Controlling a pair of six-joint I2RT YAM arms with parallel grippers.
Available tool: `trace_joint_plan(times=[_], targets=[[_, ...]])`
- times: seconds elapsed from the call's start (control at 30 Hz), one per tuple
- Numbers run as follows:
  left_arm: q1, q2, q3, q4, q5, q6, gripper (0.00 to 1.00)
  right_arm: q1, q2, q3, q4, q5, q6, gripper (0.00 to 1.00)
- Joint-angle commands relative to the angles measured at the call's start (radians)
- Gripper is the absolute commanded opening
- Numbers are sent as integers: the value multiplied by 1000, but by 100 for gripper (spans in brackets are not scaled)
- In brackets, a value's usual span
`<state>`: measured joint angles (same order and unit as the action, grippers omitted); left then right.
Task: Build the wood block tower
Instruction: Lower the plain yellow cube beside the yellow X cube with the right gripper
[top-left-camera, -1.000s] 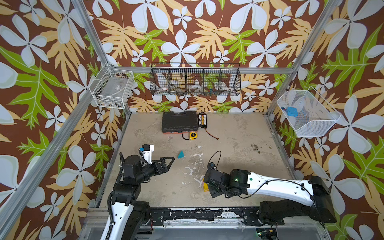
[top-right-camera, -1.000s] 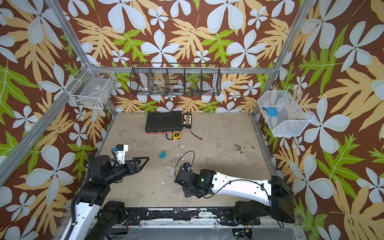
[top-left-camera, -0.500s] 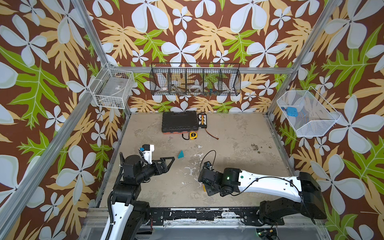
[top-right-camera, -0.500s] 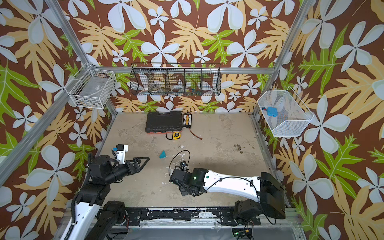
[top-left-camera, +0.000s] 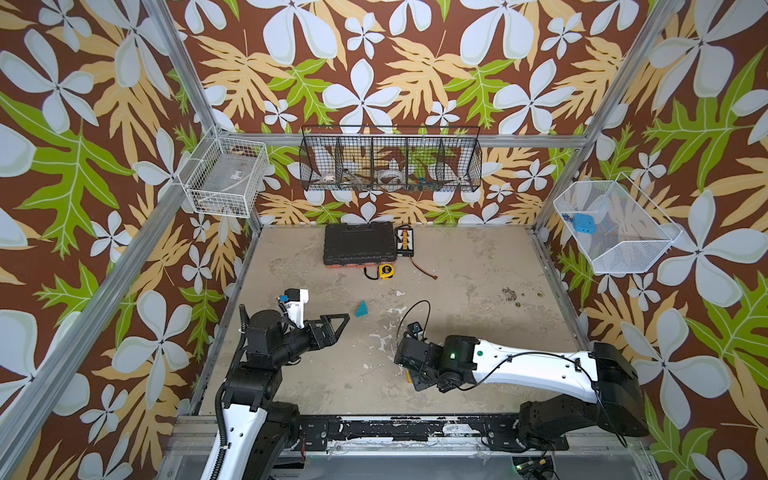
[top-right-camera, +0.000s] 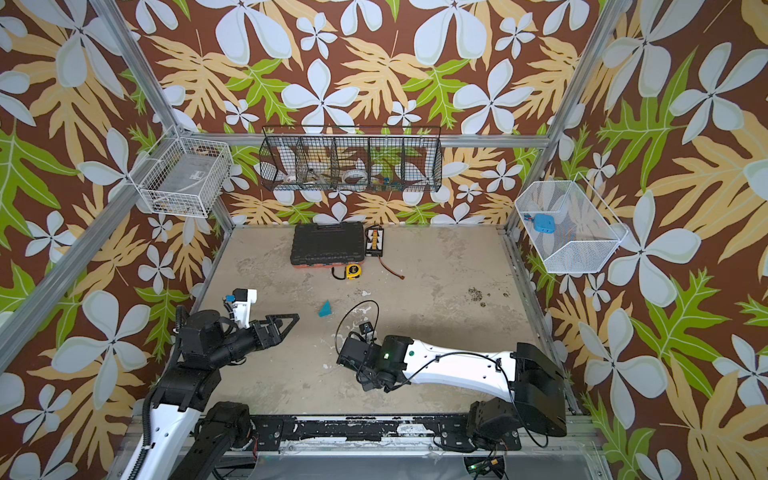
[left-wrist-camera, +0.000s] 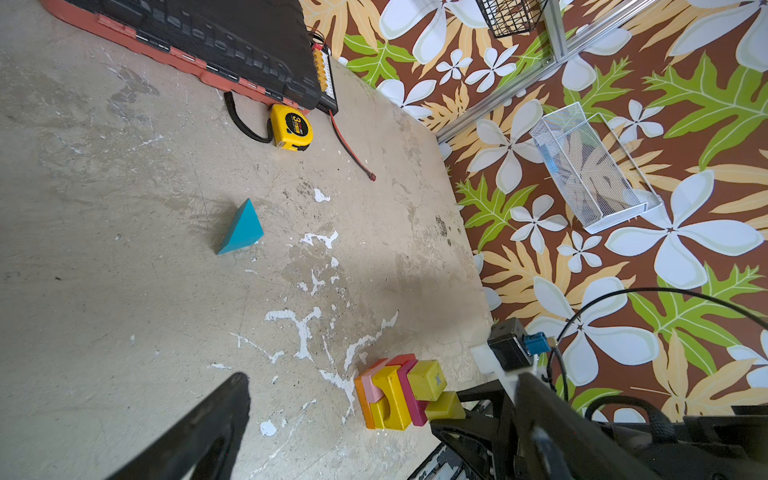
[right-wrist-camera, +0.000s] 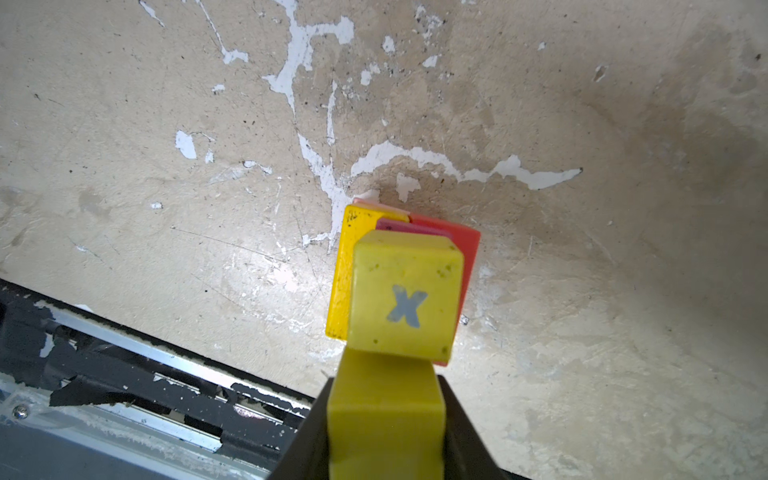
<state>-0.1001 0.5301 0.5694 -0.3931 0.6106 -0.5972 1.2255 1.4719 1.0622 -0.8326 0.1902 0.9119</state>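
The tower (left-wrist-camera: 395, 395) stands near the table's front edge: orange, pink, yellow arch and magenta layers with a yellow cube marked X (right-wrist-camera: 405, 299) uppermost. My right gripper (right-wrist-camera: 384, 399) is opening around a second yellow block (left-wrist-camera: 446, 407), right beside that cube and slightly higher. Whether it rests on the tower I cannot tell. In both top views the right wrist (top-left-camera: 419, 357) hides the tower. A teal wedge (top-left-camera: 362, 309) (top-right-camera: 325, 309) (left-wrist-camera: 241, 228) lies alone mid-table. My left gripper (top-left-camera: 336, 324) (top-right-camera: 286, 322) hovers open and empty, just left of the wedge.
A black tool case (top-left-camera: 359, 245), a yellow tape measure (top-left-camera: 386, 271) and a small board with a red wire (top-left-camera: 402, 239) sit at the back. Wire baskets hang on the walls. The black front rail (top-left-camera: 374, 424) runs close in front of the tower.
My right wrist has shifted slightly left over the tower, its elbow swinging along, with the yellow block still between the fingers. The left arm and the teal wedge have not moved.
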Motion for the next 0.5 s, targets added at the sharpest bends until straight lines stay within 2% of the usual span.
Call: trace_joint_plan(times=[0.0, 0.47], targets=[[-1, -1, 10, -1, 10, 10, 100, 1, 9, 8, -12, 25, 4, 35], [-1, -2, 10, -3, 11, 10, 100, -10, 20, 12, -20, 41, 2, 40]])
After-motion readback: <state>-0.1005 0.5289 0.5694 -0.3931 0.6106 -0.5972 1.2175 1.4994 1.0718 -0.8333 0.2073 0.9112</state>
